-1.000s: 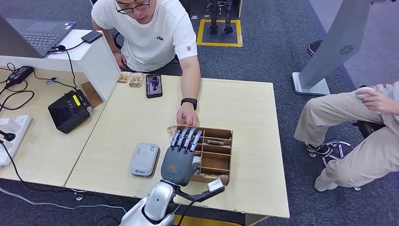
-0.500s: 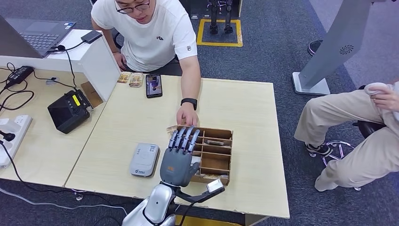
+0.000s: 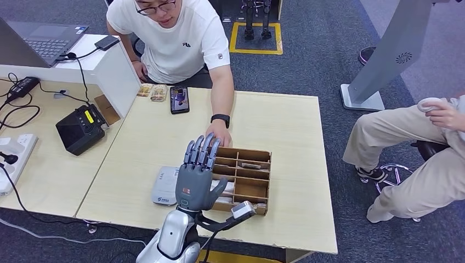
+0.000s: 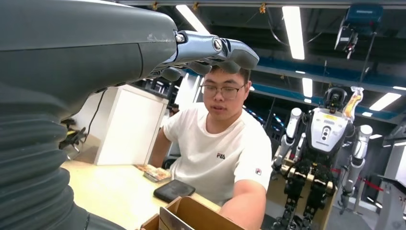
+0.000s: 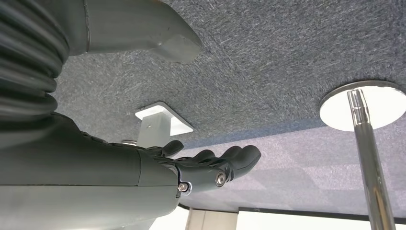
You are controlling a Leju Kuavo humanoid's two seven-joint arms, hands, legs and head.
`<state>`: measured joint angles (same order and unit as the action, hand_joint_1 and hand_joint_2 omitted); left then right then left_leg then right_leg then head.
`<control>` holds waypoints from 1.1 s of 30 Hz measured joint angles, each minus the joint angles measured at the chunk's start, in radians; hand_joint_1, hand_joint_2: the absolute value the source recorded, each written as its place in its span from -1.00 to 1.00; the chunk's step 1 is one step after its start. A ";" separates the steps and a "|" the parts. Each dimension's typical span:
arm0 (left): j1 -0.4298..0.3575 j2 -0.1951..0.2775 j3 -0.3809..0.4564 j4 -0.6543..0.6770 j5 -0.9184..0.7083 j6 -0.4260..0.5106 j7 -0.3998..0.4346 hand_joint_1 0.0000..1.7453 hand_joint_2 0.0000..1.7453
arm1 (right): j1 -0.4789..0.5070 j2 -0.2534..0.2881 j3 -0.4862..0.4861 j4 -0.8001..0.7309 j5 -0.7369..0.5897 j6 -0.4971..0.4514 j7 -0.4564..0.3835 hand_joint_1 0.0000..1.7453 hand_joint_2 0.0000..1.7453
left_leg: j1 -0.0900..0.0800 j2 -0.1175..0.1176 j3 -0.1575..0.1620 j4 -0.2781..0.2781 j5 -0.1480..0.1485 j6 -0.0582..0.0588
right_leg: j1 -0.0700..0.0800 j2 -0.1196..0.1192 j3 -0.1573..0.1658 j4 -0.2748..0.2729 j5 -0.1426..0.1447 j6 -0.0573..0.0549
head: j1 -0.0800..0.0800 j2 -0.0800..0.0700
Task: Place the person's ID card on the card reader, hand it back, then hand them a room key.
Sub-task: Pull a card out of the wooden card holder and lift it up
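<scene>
Since a second ago our left hand (image 3: 196,183) has lifted and slid left and toward the far side, off the wooden tray (image 3: 243,179) and now partly over the card reader (image 3: 166,187). Fingers (image 3: 198,152) are straight and spread, holding nothing. ID card: we can't pick it out; the person's hand (image 3: 219,133) rests flat on the surface (image 3: 285,126) at the tray's far left corner and may cover it, can't tell. Room key: small cards lie in the tray compartments (image 3: 251,165), too small to say which is the key. Reader sits on the surface just left of the tray, near edge side, partly under our palm.

Our right hand (image 5: 210,167) hangs low over the carpet, fingers loosely curved, empty.

Risks as we judge them: our outstretched fingers are near the person's hand, so a reach forward could bump it. A thin card flat on the surface is hard to pinch and may slide or drop. Palm hovering over the reader could knock it toward the near edge. Phone (image 3: 179,99) and snack packets (image 3: 152,91) sit far left, well apart.
</scene>
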<state>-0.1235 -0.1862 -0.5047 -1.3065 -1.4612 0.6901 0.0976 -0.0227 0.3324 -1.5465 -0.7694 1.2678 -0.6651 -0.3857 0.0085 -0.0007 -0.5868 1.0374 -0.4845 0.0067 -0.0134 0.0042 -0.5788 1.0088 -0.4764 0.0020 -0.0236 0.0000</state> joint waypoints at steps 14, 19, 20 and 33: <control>-0.021 -0.010 0.019 0.087 -0.035 0.000 0.163 -1.00 1.00 | -0.006 0.000 0.000 0.001 0.016 0.000 0.002 -1.00 1.00 | 0.000 0.000 0.000 0.000 0.000 0.000 | 0.000 0.000 0.000 0.000 0.000 0.000 | 0.000 0.000; -0.025 -0.008 0.049 0.106 -0.034 0.000 0.186 -1.00 1.00 | -0.006 0.000 0.000 0.001 0.020 0.000 0.021 -1.00 1.00 | 0.000 0.000 0.000 0.000 0.000 0.000 | 0.000 0.000 0.000 0.000 0.000 0.000 | 0.000 0.000; -0.026 -0.008 0.057 0.107 -0.034 0.000 0.188 -1.00 1.00 | -0.006 0.000 0.000 0.001 0.018 0.000 0.021 -1.00 1.00 | 0.000 0.000 0.000 0.000 0.000 0.000 | 0.000 0.000 0.000 0.000 0.000 0.000 | 0.000 0.000; -0.025 0.011 0.124 0.108 -0.035 0.000 0.198 -1.00 1.00 | -0.007 0.000 0.000 0.001 0.000 0.000 0.022 -1.00 1.00 | 0.000 0.000 0.000 0.000 0.000 0.000 | 0.000 0.000 0.000 0.000 0.000 0.000 | 0.000 0.000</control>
<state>-0.1486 -0.1752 -0.3803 -1.1983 -1.4965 0.6901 0.2953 -0.0302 0.3326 -1.5465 -0.7683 1.2677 -0.6652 -0.3640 0.0086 -0.0005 -0.5868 1.0374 -0.4845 0.0067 -0.0133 0.0043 -0.5789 1.0089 -0.4764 0.0020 -0.0237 0.0000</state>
